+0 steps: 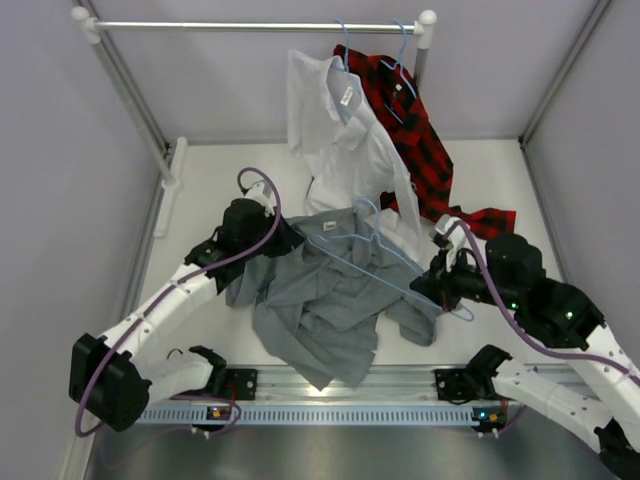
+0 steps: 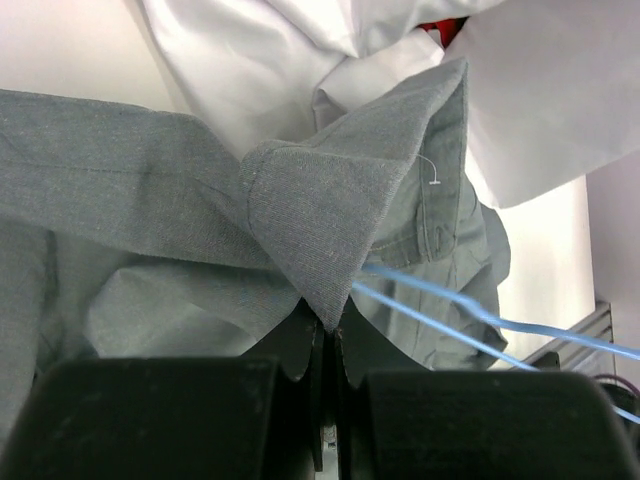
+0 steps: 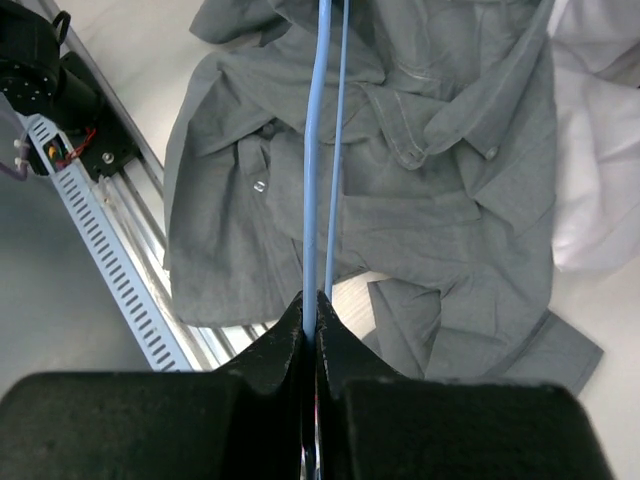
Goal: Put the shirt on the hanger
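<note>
The grey shirt (image 1: 320,300) lies crumpled on the table between the arms. My left gripper (image 1: 293,240) is shut on a pointed corner of its collar at the shirt's upper left; in the left wrist view the fabric tip (image 2: 320,230) sits pinched between the jaws (image 2: 328,325). My right gripper (image 1: 428,286) is shut on the lower wire of the light-blue hanger (image 1: 385,252), which is held over the shirt's right side with its hook towards the back. In the right wrist view the hanger (image 3: 310,200) runs straight out from the gripper (image 3: 311,305) above the shirt (image 3: 440,190).
A white shirt (image 1: 340,140) and a red-and-black plaid shirt (image 1: 410,130) hang on hangers from the white rail (image 1: 250,27) at the back, their lower parts draping onto the table beside the grey shirt. A slotted rail (image 1: 320,412) runs along the near edge.
</note>
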You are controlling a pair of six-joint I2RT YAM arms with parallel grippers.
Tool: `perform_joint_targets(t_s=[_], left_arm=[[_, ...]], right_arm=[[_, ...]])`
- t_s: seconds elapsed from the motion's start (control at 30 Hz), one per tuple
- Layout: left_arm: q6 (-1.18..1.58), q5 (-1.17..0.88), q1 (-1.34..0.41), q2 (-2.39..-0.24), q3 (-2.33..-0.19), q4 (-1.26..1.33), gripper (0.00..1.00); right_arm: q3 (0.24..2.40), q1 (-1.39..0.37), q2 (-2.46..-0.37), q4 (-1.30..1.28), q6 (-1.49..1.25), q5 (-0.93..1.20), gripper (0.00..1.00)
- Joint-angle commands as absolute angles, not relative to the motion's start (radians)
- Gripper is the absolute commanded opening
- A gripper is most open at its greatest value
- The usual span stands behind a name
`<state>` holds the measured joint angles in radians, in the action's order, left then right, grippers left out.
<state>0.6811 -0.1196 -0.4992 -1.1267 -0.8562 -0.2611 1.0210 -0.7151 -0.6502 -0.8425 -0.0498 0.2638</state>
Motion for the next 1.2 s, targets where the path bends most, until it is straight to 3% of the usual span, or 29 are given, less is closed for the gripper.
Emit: perform_joint_targets(t_s=[0.0,0.33,0.7,0.93,1.17], left_arm=[[0.655,-0.178,-0.495,-1.092,-0.913,-0.261,0.00],[0.617,-0.291,-0.497,-1.046,-0.920,-0.285,0.00],[0.390,-0.338,-0.497,-1.020,-1.126,-0.609,0.00],[0.310,-0.368,-0.515,-1.025,-1.219,-0.747,0.00],[0.250,-0.368,-0.575,-1.058,-1.324,-0.869,0.00]], right_arm=[[0.999,-0.699,-0.707,-0.738,-0.067,0.322,0.00],[0.921,-0.699,-0.839,-0.444,-0.109,0.359,0.00],[0.845,-0.680,-0.930,-0.207,-0.067,0.433,0.00],[0.741,-0.673,-0.910,0.105,-0.103,0.595,0.00],[0.716,-0.673,-0.968,0.231,-0.077,0.684,0.00]])
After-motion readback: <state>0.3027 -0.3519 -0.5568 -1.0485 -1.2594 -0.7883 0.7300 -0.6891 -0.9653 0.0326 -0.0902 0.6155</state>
